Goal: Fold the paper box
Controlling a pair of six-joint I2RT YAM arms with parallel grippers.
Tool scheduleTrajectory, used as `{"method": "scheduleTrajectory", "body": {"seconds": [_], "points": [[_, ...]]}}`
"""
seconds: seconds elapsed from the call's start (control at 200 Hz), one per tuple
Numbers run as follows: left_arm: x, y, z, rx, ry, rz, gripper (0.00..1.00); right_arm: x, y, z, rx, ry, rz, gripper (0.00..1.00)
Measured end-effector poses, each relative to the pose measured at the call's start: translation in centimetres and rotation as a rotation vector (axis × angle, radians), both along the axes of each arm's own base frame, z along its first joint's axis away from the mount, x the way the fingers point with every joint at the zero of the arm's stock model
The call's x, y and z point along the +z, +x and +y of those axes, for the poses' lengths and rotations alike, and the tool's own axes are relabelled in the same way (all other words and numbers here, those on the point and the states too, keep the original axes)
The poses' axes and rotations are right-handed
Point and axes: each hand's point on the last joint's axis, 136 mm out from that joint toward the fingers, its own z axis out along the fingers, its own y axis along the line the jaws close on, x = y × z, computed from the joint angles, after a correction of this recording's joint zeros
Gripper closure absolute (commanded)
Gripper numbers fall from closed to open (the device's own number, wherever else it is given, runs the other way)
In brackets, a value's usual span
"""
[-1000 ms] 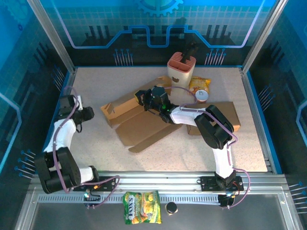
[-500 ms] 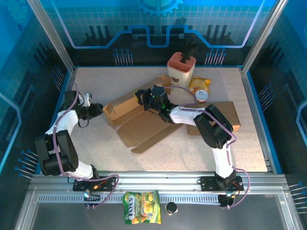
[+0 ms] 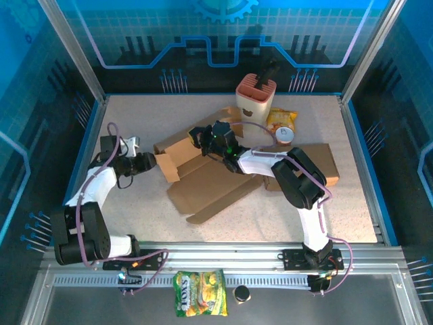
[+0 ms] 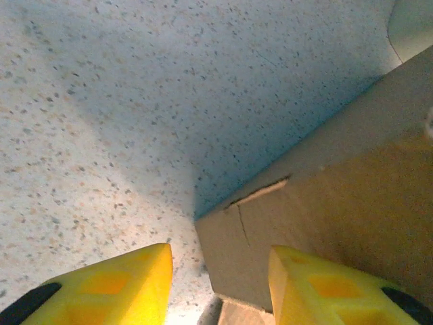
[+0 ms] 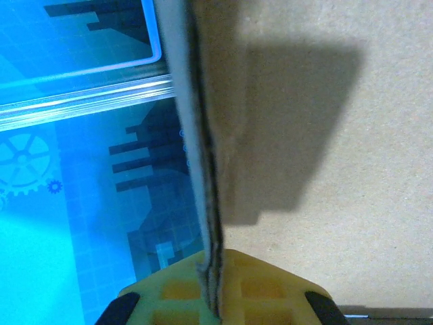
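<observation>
Box [image 3: 210, 184]: brown cardboard, matt, slightly fibrous; cut edge rough & layered in right wrist view. Worktop [image 3: 145, 122]: speckled stone-look, matt, smooth. Left claw [image 4: 218, 271] fingers [image 4: 128, 284]: yellow plastic, smooth, faint sheen. Snack bag [image 3: 200, 302]: glossy plastic film. Frame rail [image 3: 237, 257]: bare metal, dull.

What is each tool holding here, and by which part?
The right tool is shut on the paper box, clamping the edge of an upright panel. The left tool is open astride a box corner, holding nothing.
</observation>
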Motion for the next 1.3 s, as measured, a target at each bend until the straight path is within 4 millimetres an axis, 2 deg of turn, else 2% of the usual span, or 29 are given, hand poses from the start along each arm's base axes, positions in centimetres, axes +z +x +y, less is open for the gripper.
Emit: {"method": "scheduleTrajectory", "body": {"seconds": [0.18,0.45,0.72,0.966,1.301], "points": [[-0.5,-1.4,-0.6,0.009,-0.011,0.008,0.56,0.3,0.2,0.1,-0.002,0.004,-0.005,1.0],[-0.1,-2.5,-2.2,-0.028,0.009,-0.025,0.51,0.3,0.2,0.1,-0.003,0.003,-0.005,1.0],[0.2,-2.6,-3.6,-0.071,0.044,-0.07,0.48,0.2,0.2,0.1,-0.004,0.003,-0.006,1.0],[-0.1,-2.5,-3.4,-0.094,0.095,-0.086,0.54,0.2,0.2,0.0,-0.004,0.003,-0.005,1.0],[-0.6,-2.2,-4.4,-0.168,0.195,-0.118,0.6,0.1,0.1,0.0,-0.004,0.007,-0.009,1.0]]}}
